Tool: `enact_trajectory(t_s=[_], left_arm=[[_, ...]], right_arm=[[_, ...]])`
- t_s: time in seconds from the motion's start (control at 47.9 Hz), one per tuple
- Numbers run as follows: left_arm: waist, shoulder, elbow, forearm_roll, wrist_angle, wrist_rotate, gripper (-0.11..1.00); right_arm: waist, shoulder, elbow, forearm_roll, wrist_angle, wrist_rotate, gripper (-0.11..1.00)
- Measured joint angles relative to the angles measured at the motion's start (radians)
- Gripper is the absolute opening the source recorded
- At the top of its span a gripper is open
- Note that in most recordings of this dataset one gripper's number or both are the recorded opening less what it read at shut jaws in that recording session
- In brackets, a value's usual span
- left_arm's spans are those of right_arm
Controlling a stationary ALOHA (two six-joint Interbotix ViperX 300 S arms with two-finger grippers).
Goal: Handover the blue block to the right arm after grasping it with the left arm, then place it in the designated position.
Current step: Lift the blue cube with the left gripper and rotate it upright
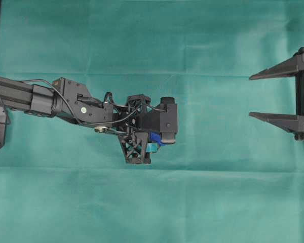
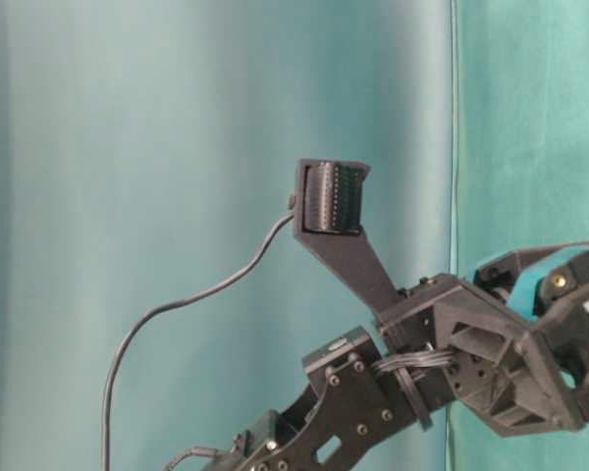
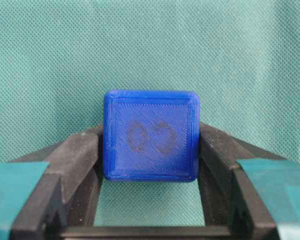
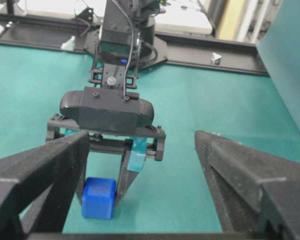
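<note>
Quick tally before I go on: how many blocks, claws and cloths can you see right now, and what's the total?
Blue block: 1, gripped in the left claw
Claws: 2, the left claw shut on the block and the right claw open and apart from it
Green cloth: 1, covering the table
Total: 4

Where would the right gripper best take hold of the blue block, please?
On the half of the block sticking out past the left gripper, whose fingers already cover two opposite sides. The open right gripper should probably come head-on, closing on the flat faces left free.
</note>
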Motion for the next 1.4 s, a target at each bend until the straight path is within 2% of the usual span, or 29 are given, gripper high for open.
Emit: enact_trajectory(t_s=[0.292,0.668,0.898,1.4], left_arm=[[-0.002,-0.064,-0.017,0.002,0.060,-0.005,0.47],[-0.002,-0.279,-0.034,0.002,0.160,-0.002,0.47],[-0.002,-0.368,-0.084,0.002,0.239,-0.002,0.47],[-0.003,-0.468,-0.169,0.005,0.351,0.003,0.47]], right_arm=[[0.000,0.000,0.000,0.000,0.003,0.000,0.94],[-0.002,0.002,-0.002,0.000,0.006,0.000,0.94],[-0.002,0.002,0.000,0.000,0.006,0.000,0.94],[-0.002,0.000,0.000,0.000,0.014,0.000,0.94]])
